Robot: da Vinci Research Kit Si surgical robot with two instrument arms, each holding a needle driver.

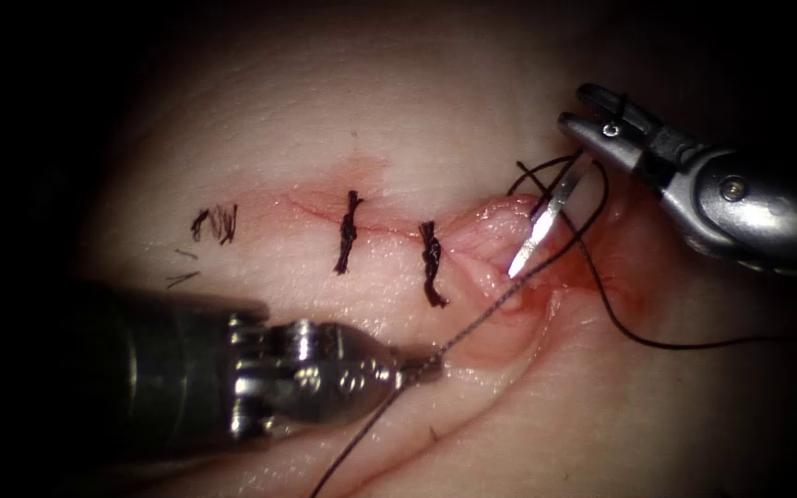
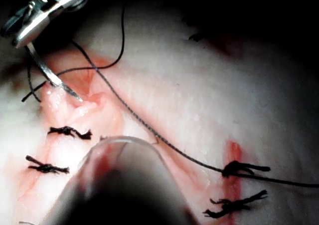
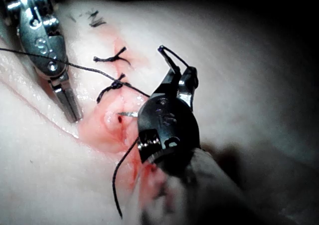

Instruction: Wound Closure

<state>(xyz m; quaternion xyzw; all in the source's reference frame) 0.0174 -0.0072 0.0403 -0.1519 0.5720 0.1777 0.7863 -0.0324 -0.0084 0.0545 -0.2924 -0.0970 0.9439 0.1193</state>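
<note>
Endoscope view: the curved steel needle (image 1: 546,224) is held near its blunt end by the closed jaws of the right tool (image 1: 590,138), above the open right end of the cut (image 1: 509,277). Its bright tip hangs over the puckered pink lips of the cut; whether it touches them cannot be told. Dark thread (image 1: 620,323) is looped around the needle and trails off to the right across the tissue (image 1: 417,120). A second run of thread is stretched from the cut's lips down across the left tool (image 1: 422,369), whose narrow jaws do not hold it. Two black knotted stitches (image 1: 348,232) are set across the closed stretch of the cut to the left, with frayed cut ends (image 1: 216,222) lying farther left. The tissue is pale, moist and glossy, folded into soft ridges, and stained with red fluid (image 1: 601,267) around the open end. Darkness surrounds the lit surface.

From the right wrist view, the needle's tip (image 3: 127,114) is seen just beside the dark wristed head of the right tool (image 3: 177,80).
</note>
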